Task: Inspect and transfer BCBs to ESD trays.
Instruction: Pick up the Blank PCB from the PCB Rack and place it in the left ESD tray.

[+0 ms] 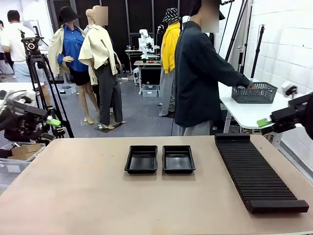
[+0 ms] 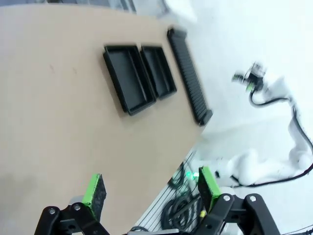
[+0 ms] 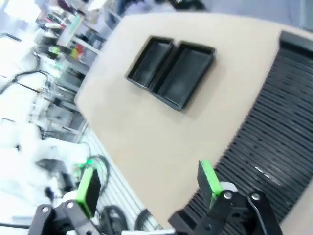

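Tan tabletop (image 1: 73,196) at a shared workstation, with work yet to begin: the left gripper (image 2: 150,185) hangs off the table's left edge, jaws spread wide and empty. The right gripper (image 3: 149,185) does the same at the right, raised near a long ribbed rack (image 1: 254,171). Two black trays sit side by side at mid-table, the left tray (image 1: 142,147) and the right tray (image 1: 179,147) nearly touching, both floors bare. Across the table a person (image 1: 198,73) stands turned aside, one hand (image 1: 251,86) at a mesh basket (image 1: 264,93) on a white side table (image 1: 239,115). Whether the green circuit boards lie there, or in the rack's slots, cannot be told.

Risks from here look plain. Thin flat boards give open jaws little to bite, so a pinch off a flat surface or out of a hand could slip or flex the board. The trays appear loose and light. A gripper coming in low could catch a sloped rim and shove one tray into its neighbour, or leave a board perched tilted on the rim rather than flat on the floor. The right arm's place so near the rack invites a knock against it, and any reach across mid-table shares space with the person's hands.
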Controlling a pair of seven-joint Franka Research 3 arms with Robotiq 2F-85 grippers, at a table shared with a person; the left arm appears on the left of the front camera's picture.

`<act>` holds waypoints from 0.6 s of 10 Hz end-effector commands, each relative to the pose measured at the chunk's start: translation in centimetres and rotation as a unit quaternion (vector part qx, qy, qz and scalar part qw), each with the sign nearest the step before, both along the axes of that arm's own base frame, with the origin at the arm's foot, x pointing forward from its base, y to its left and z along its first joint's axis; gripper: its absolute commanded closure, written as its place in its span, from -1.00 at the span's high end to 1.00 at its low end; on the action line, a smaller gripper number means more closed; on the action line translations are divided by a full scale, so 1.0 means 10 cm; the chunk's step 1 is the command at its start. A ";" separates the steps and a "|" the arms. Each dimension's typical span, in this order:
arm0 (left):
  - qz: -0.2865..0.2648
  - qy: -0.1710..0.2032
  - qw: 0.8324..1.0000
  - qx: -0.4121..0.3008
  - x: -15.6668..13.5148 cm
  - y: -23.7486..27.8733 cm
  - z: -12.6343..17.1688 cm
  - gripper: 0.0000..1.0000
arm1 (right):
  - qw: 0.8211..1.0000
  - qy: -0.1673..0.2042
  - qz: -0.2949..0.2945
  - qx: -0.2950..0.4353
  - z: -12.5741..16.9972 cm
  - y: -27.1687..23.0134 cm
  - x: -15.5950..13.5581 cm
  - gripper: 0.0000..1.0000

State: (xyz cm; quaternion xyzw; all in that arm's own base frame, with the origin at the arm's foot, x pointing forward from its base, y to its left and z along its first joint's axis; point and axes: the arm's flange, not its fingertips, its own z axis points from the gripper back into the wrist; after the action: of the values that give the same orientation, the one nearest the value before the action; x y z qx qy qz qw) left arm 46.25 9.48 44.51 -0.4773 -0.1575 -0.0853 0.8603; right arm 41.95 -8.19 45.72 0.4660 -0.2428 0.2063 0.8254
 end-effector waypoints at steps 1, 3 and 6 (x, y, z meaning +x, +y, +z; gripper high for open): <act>0.040 -0.005 0.997 -0.070 -0.02 0.26 -0.05 1.00 | 0.996 0.005 0.013 0.088 -0.10 -0.23 0.06 1.00; 0.063 -0.004 0.992 -0.110 -0.08 0.53 -0.17 1.00 | 0.990 0.018 0.024 0.136 -0.11 -0.33 0.07 1.00; 0.064 -0.003 0.987 -0.146 -0.11 0.73 -0.32 1.00 | 0.984 0.012 0.021 0.179 -0.13 -0.52 0.03 1.00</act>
State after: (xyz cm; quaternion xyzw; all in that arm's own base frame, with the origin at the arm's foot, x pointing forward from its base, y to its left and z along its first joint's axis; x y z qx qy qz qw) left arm 44.75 16.47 41.38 -0.5718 -0.1905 0.0072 0.7979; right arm 41.93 -12.68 44.22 0.6012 -0.2395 0.1690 0.7434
